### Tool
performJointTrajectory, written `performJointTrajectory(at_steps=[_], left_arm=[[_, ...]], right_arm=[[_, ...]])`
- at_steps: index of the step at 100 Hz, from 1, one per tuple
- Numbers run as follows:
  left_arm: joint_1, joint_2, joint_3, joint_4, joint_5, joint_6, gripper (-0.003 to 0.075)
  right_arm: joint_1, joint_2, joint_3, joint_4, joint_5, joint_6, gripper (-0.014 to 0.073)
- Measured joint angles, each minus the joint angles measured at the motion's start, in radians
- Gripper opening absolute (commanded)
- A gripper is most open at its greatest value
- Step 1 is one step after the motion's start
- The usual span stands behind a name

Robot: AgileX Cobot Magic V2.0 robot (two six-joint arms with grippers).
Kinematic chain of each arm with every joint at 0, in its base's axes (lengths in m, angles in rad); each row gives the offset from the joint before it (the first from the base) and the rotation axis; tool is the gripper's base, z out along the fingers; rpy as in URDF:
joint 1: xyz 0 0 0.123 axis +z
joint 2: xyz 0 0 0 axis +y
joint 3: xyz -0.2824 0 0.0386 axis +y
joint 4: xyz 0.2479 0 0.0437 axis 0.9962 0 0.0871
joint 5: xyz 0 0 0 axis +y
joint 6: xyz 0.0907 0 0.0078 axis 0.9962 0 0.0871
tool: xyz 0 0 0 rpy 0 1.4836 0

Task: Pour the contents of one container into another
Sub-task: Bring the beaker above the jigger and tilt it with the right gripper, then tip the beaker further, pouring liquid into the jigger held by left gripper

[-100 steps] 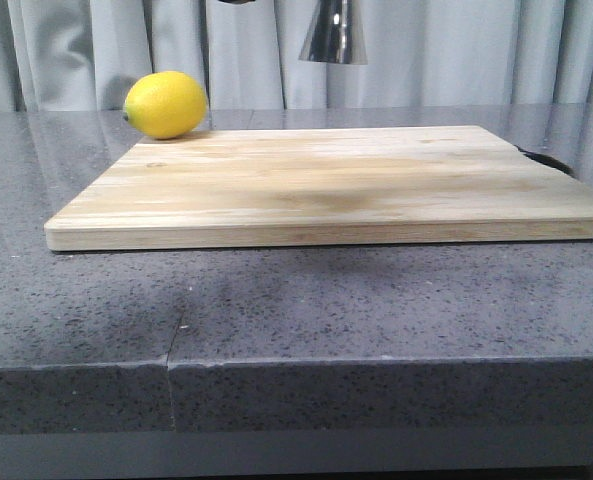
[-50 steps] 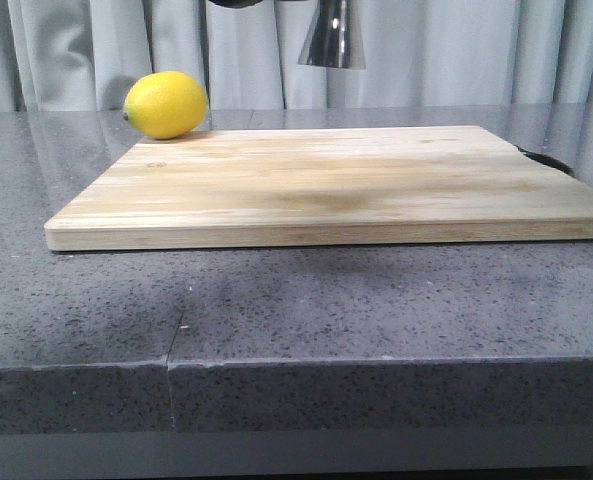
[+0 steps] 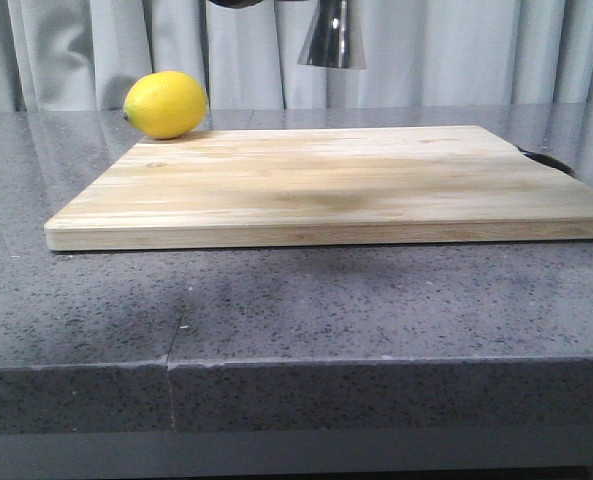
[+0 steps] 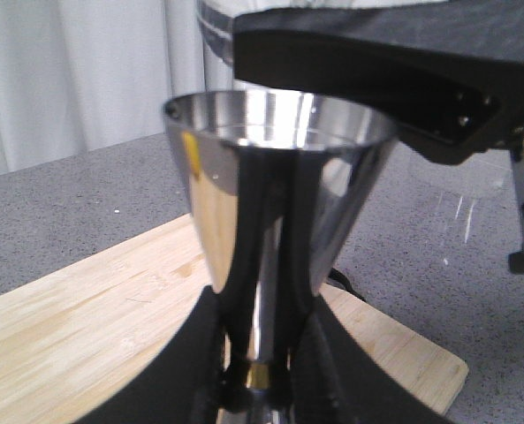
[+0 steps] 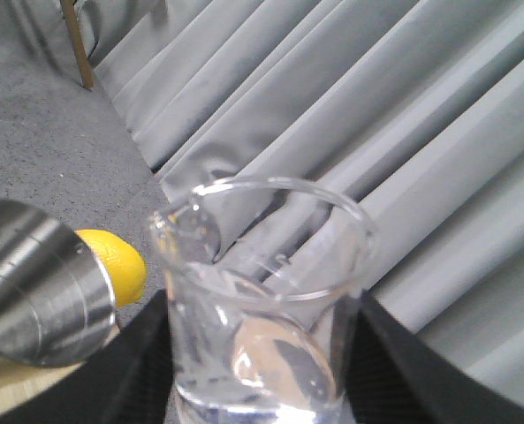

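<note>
The shiny steel jigger looks like two cones joined at a thin waist. The left gripper squeezes that waist and holds it high over the wooden board. The right gripper hugs the clear glass beaker, tipped beside the jigger. A yellow lemon sits at the board's 10 o'clock corner.

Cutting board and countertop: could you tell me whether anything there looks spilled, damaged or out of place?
No spill shows on the cutting board. One oddity: the countertop has a thin dark crack or seam on its front edge, left of centre. The lemon rests at the board's far left corner, intact.
</note>
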Motion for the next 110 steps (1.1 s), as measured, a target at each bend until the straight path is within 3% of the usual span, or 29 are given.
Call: performJointTrajectory(at_steps=[110], left_arm=[[0.000,0.000,0.000,0.000,0.000,0.000,-0.0013]], right_arm=[[0.000,0.000,0.000,-0.038,0.000,-0.204,0.0253]])
